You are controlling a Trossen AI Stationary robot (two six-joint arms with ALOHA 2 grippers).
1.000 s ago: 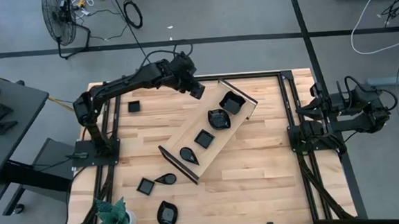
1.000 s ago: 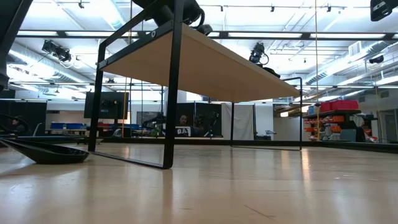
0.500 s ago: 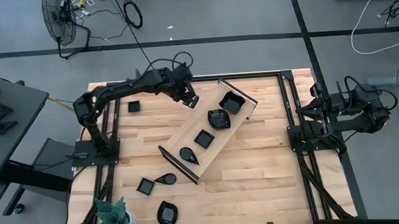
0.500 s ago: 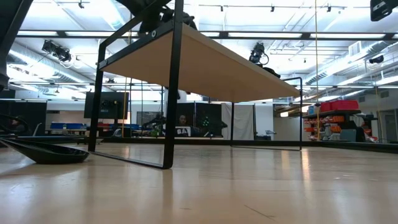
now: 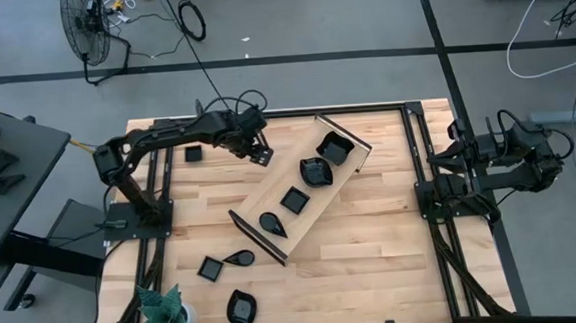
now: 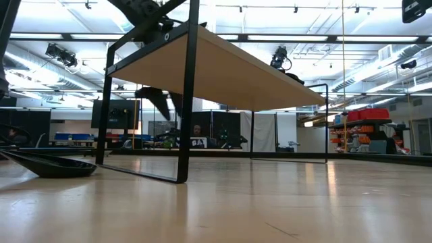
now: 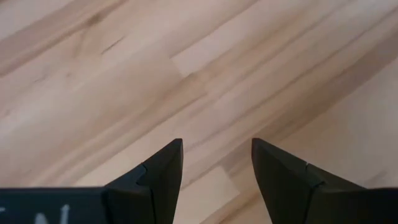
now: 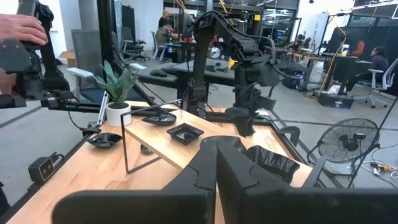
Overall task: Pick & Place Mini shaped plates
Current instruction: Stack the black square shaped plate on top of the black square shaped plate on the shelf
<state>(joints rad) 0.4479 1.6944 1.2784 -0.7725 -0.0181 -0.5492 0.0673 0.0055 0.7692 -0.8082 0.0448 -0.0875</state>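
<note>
Several mini shaped plates, glossy black, lie along the long light-wood tray (image 5: 300,189), among them a wavy one (image 5: 315,170) and a square one (image 5: 293,198). Loose plates rest flat on the table: a square one (image 5: 193,153) at the far left, another square one (image 5: 210,268), a teardrop (image 5: 241,257) and a wavy one (image 5: 241,308) near the front. My left gripper (image 5: 262,156) (image 7: 216,149) hangs open and empty over bare wood, between the far-left square plate and the tray. My right gripper (image 8: 216,167) is shut at the table's right edge.
The tray (image 6: 216,67) stands raised on black frame legs, slanting across the table's middle. A potted plant (image 5: 162,314) sits at the near left corner. Bare tabletop lies left of the tray and along the near right side.
My left gripper has come away from over the tray's far end, moving toward the table's left edge and downward while tipping further down. It has stayed open and empty. In the low view it has dropped into sight behind the tray.
</note>
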